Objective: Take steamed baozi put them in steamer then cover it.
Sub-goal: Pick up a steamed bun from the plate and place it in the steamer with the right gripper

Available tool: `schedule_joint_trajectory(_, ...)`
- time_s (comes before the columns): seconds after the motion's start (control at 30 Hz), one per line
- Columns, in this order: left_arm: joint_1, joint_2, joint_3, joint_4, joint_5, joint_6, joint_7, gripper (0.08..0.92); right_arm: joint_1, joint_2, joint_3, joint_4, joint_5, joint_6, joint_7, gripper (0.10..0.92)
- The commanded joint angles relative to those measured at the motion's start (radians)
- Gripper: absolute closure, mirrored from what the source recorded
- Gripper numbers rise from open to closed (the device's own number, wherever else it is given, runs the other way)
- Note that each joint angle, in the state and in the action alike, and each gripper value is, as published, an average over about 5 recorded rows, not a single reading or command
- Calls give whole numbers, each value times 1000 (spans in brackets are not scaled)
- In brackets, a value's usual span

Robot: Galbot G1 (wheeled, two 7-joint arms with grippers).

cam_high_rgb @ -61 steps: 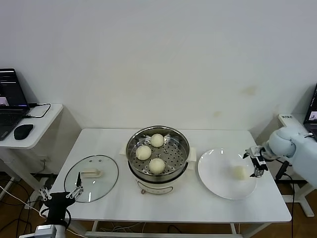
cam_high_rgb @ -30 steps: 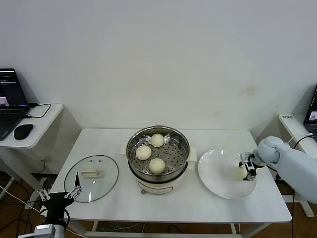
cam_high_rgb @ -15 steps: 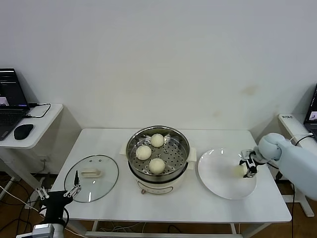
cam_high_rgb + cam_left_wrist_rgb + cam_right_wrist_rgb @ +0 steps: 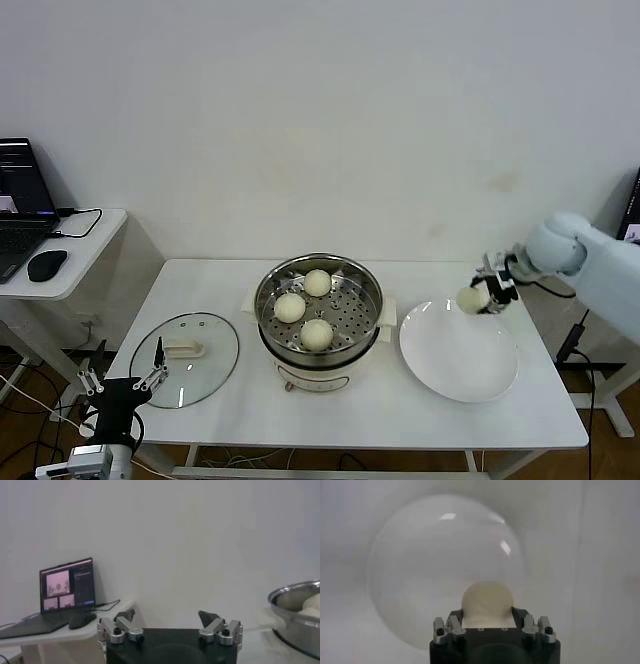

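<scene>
White table (image 4: 420, 415) holds steamer (image 4: 318, 312), cover (image 4: 185, 346), plate (image 4: 459, 350).
My right gripper (image 4: 487, 294) grasps a baozi (image 4: 470, 298) above the plate's far edge; left gripper (image 4: 122, 381) hangs released off the table's left front corner.

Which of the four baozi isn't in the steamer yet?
The one in the right gripper, the held baozi, lifted above the plate. The other three baozi sit in the steamer.
</scene>
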Motion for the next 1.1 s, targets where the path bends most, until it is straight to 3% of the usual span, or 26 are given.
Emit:
schedule_joint_trajectory(0.03, -4, -4, 7, -8, -1, 1, 1, 177, 392, 169, -264, 120, 339, -177, 89, 399)
schedule_joint_trajectory(0.27, 1, -13, 3, -15, 0, 1, 0, 177, 314, 346, -257, 122, 501, -326, 217, 389)
schedule_joint_trajectory(0.5, 15, -26, -20, -33, -1, 0, 0, 177, 218, 474, -255, 46, 563, -430, 338, 389)
schedule_joint_trajectory(1.1, 14, -38, -26, -10, 0, -2, 1, 177, 81, 503, -280, -32, 477, -434, 357, 389)
